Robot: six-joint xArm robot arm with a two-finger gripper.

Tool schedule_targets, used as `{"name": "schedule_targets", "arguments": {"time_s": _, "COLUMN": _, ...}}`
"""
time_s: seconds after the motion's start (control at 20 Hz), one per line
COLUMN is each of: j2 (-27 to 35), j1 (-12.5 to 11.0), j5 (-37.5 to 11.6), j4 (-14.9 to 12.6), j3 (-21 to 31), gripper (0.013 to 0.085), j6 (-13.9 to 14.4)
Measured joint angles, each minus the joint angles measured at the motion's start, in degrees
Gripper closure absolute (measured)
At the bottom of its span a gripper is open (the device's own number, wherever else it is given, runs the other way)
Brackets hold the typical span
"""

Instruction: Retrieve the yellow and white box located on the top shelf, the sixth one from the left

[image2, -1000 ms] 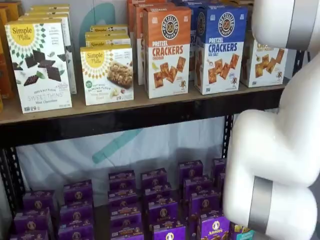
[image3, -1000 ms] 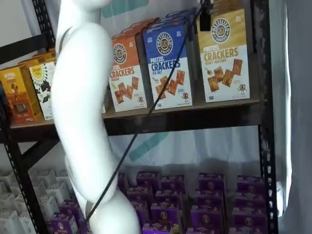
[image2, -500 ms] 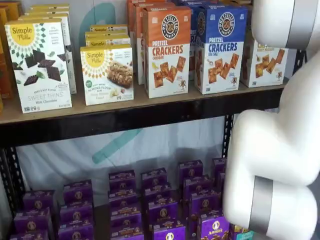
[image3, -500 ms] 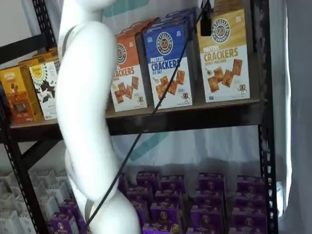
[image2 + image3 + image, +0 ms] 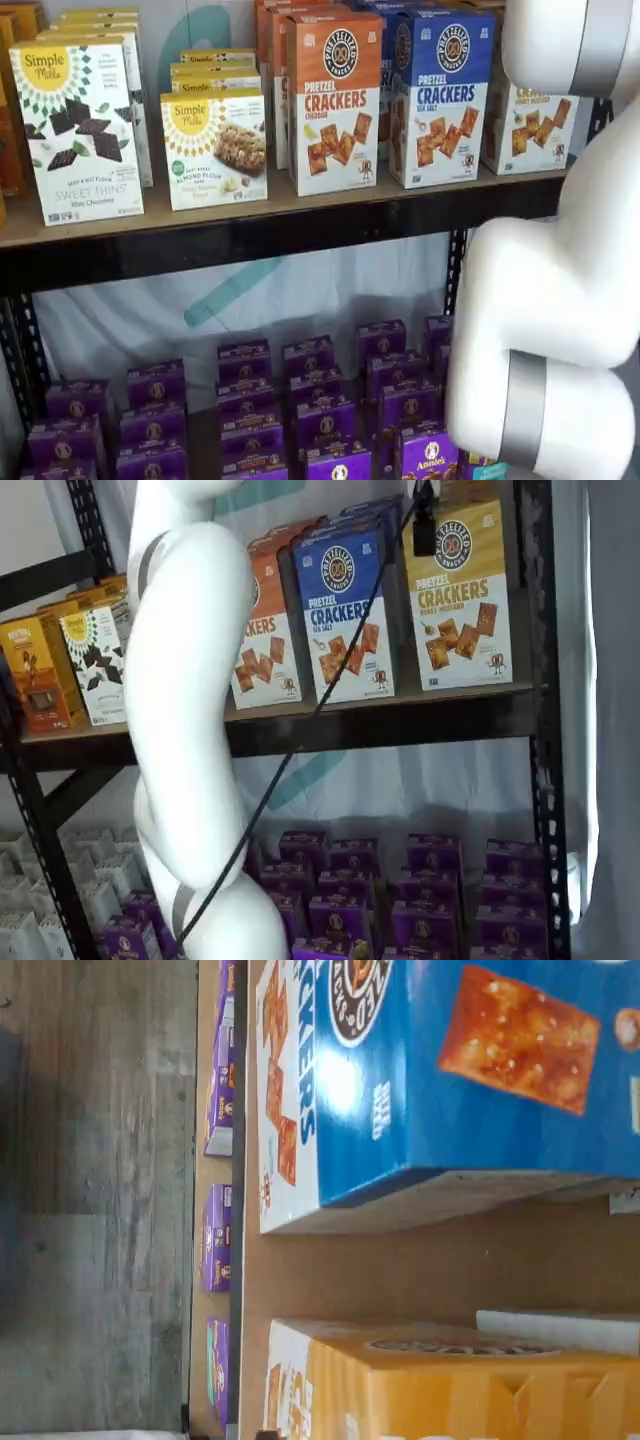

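Note:
The yellow and white box (image 5: 460, 595) stands at the right end of the top shelf (image 5: 380, 725), mustard top, white lower half, brown crackers pictured. In a shelf view the white arm partly covers the box (image 5: 527, 125). In the wrist view its yellow top (image 5: 450, 1385) lies close below the camera, beside the blue-topped box (image 5: 450, 1070). My gripper (image 5: 424, 538) shows only as a black finger hanging from the view's top edge with a cable, in front of the box's upper left corner. No gap or grip can be made out.
The blue-topped box (image 5: 345, 610) and the orange-topped cracker box (image 5: 262, 630) stand left of the target. Simple Mills boxes (image 5: 80, 130) fill the shelf's left part. Small purple boxes (image 5: 320, 410) fill the level below. A black upright (image 5: 540, 680) runs just right of the target.
The white arm has shifted slightly to the right in a shelf view. The black finger has crept a little lower against the yellow box's upper left corner.

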Motion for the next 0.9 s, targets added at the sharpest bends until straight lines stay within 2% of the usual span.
{"name": "schedule_targets", "arguments": {"time_s": 0.2, "j2": -0.51, "j1": 1.21, "j5": -0.61, "j4": -2.56, "j3": 1.05, "gripper": 0.013, "j6": 0.08}}
{"name": "schedule_targets", "arguments": {"time_s": 0.35, "j2": -0.29, "j1": 1.63, "j5": -0.07, "j4": -3.51, "j3": 0.83, "gripper": 0.013, "j6": 0.22}}
{"name": "schedule_targets", "arguments": {"time_s": 0.55, "j2": 0.15, "j1": 1.74, "j5": 0.8, "j4": -3.84, "j3": 0.28, "gripper": 0.013, "j6": 0.33}}
{"name": "schedule_targets", "arguments": {"time_s": 0.65, "j2": 0.09, "j1": 1.76, "j5": 0.79, "j4": -3.9, "j3": 0.43, "gripper": 0.021, "j6": 0.33}}
{"name": "schedule_targets", "arguments": {"time_s": 0.9, "j2": 0.16, "j1": 1.59, "j5": 0.89, "j4": -3.53, "j3": 0.36, "gripper": 0.021, "j6": 0.32}}
